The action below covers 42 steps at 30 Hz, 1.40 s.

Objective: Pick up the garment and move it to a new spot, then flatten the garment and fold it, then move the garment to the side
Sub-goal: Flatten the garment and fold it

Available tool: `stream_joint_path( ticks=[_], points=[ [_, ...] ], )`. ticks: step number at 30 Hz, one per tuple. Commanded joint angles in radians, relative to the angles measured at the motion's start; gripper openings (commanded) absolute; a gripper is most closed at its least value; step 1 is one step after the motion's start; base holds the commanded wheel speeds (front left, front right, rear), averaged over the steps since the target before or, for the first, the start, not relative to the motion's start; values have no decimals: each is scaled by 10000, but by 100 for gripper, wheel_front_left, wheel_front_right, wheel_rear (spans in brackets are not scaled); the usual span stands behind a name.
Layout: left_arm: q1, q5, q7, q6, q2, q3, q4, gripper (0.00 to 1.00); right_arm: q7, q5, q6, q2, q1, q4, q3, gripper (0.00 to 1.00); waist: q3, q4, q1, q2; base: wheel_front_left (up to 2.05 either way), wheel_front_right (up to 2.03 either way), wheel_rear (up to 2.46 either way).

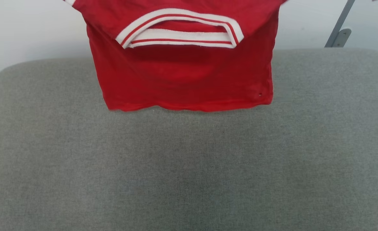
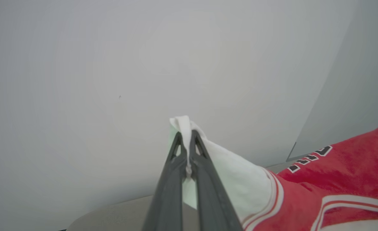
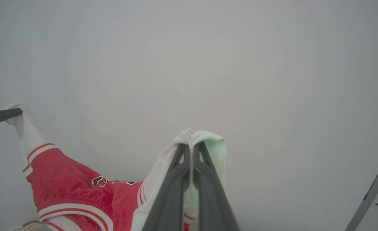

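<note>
You are getting soft, even, bright light, the garment [image 1: 182,80] casting only a faint shadow on the grey cushion [image 1: 189,166], its hem blurring slightly at the left, and the wrist views looking hazy and darkening toward their corners.

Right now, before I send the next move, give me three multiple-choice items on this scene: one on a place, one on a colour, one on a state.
1. Where does the left gripper grip the garment?
A) bottom hem
B) white sleeve
C) collar

2. What colour is the padded surface below the garment?
A) grey
B) blue
C) brown

3. What state is the garment in?
A) folded flat
B) held up, stretched between both shut grippers
C) heaped in a pile

Answers:
1 B: the left wrist view shows the fingers closed on white sleeve cloth.
2 A: the head view shows grey fabric under the hanging hem.
3 B: the right gripper pinches the other sleeve, and the red body hangs between the two.
</note>
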Motion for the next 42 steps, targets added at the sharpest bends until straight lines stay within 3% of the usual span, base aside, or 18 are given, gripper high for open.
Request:
stream_joint_path(
  ticks=[1, 6, 12, 23, 28, 34, 39, 42],
  points=[
    [-168, 140, -134, -81, -70, -24, 59, 0, -174, -179, 0, 47, -166, 115, 84, 0, 152, 18, 0, 0, 0, 0, 0],
    [-666, 461, -834, -276, -385, 5, 510, 0, -1202, -837, -1, 58, -875, 938, 294, 0, 931, 105, 0, 0, 0, 0, 0],
    [-1759, 1249, -2137, -610, -943, -85, 1595, 0, -3517, -2269, 0, 200, -2189, 2583, 627, 0, 2174, 229, 0, 0, 0, 0, 0],
    [-3872, 3145, -7223, -927, -1935, -22, 3606, 0, -8413, -5895, -1, 395, -4728, 5452, 391, 0, 3848, 516, 0, 0, 0, 0, 0],
    [-3584, 3380, -8133, -1335, -2288, -175, 4718, 0, -8962, -6909, -1, 627, -4936, 6491, 203, 0, 4399, 643, 0, 0, 0, 0, 0],
    [-2630, 3572, -8275, -1710, -2809, -602, 6144, 0, -8962, -6822, -3, 841, -4213, 7688, 210, 0, 4625, 772, 0, 0, 0, 0, 0],
    [-1929, 3262, -7644, -1961, -3179, -833, 7153, 0, -8371, -6096, -1, 1063, -3443, 8493, 313, 0, 4473, 812, 0, 0, 0, 0, 0],
    [-1485, 2928, -6668, -2099, -3390, -918, 7728, 0, -7872, -5437, -1, 1059, -2961, 8711, 583, 0, 4258, 854, 0, 0, 0, 0, 0]
  ],
)
